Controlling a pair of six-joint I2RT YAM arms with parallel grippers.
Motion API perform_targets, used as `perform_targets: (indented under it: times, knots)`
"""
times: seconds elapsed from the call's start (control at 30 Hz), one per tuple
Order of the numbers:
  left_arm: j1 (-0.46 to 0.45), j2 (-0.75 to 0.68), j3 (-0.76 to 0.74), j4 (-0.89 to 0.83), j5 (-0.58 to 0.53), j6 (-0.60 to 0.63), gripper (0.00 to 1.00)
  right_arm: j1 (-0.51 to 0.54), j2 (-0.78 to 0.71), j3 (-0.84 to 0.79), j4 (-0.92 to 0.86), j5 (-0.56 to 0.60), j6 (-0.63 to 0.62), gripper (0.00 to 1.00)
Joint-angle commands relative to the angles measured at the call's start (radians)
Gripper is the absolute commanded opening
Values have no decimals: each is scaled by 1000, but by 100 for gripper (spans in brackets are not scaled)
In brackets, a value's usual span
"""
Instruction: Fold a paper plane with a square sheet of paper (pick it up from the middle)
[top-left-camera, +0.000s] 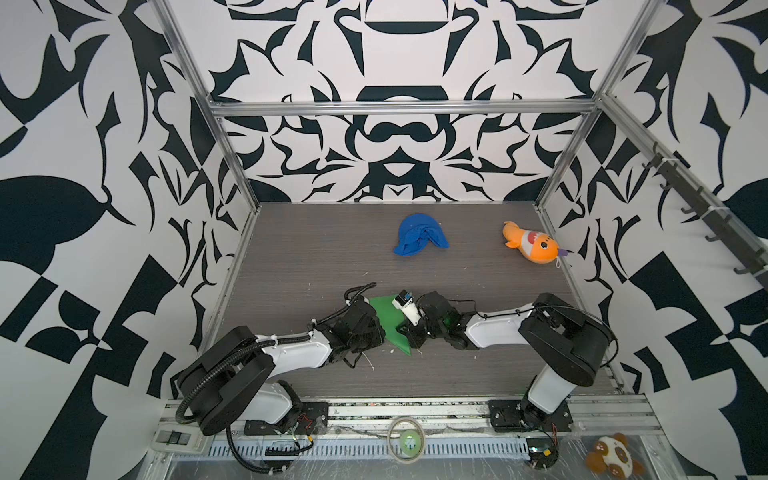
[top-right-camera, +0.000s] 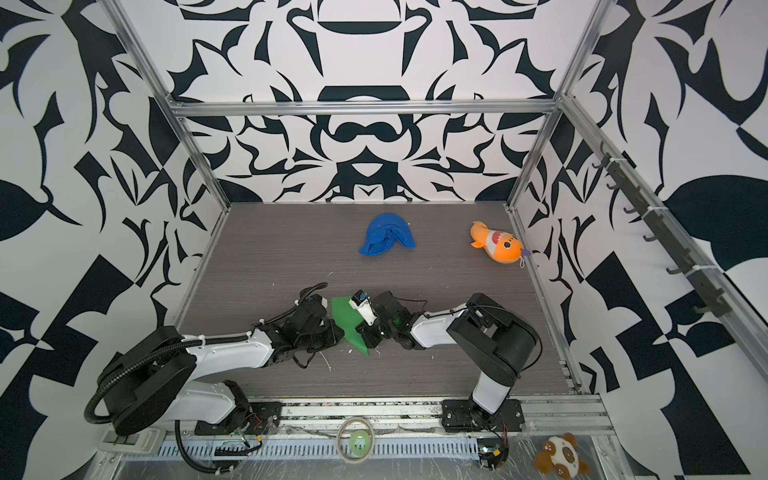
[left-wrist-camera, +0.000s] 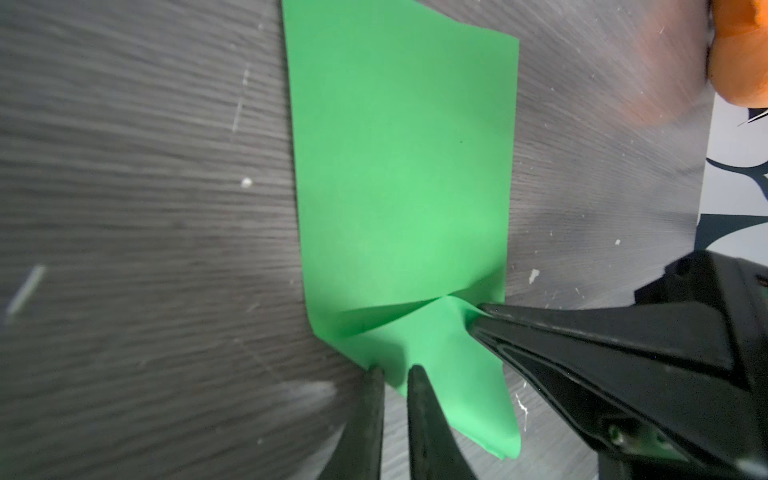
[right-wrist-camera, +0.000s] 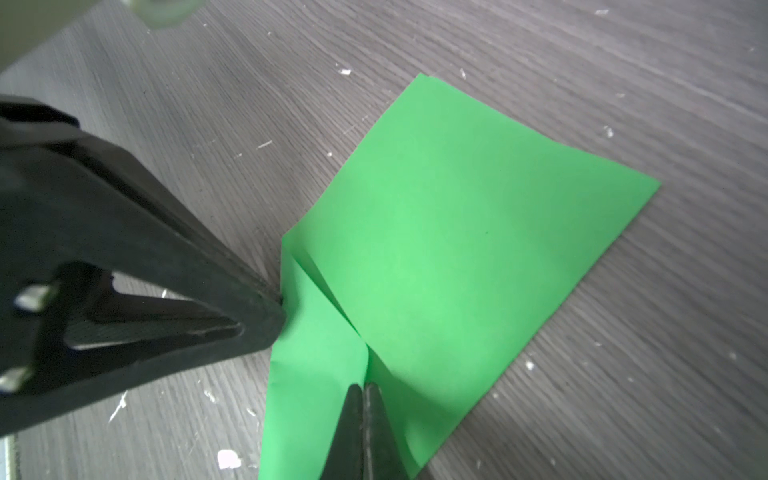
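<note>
The square sheet of paper (top-left-camera: 384, 309) (top-right-camera: 345, 311) is bright green and partly folded. It lies flat on the table between my two grippers, with corner flaps folded toward a point at one end (left-wrist-camera: 478, 407) and a square end (right-wrist-camera: 540, 166) opposite. My left gripper (left-wrist-camera: 395, 370) (top-left-camera: 380, 330) has its jaws a narrow gap apart, and the sheet's edge sits between the tips. My right gripper (right-wrist-camera: 365, 386) (left-wrist-camera: 478, 320) (top-left-camera: 402, 330) is shut on the flap at the centre crease. A paper plane as such is out of view.
A blue cloth lump (top-left-camera: 419, 239) lies at the back middle. An orange plush fish (top-left-camera: 532, 245) lies at the back right by the frame post. A tape roll (top-left-camera: 406, 440) and a brown plush toy (top-left-camera: 615, 461) sit in front of the table's rail.
</note>
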Motion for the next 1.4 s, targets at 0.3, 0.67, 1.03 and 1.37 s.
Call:
perform_targets:
  times: [0.3,0.67,1.03,1.37]
  knots:
    - [57,-145,53,-91,-7,10,17,-7,21,15,-44,2,7,2]
    - [169,119,247,-110,135,50,13,-8,18,14,-40,-1,6,2]
    - [170,282,340,-221,131,56,7,-14,5,10,-34,-7,5,2]
    - [170,324,356,-289,126,74,2,-25,-28,12,-28,-20,9,2]
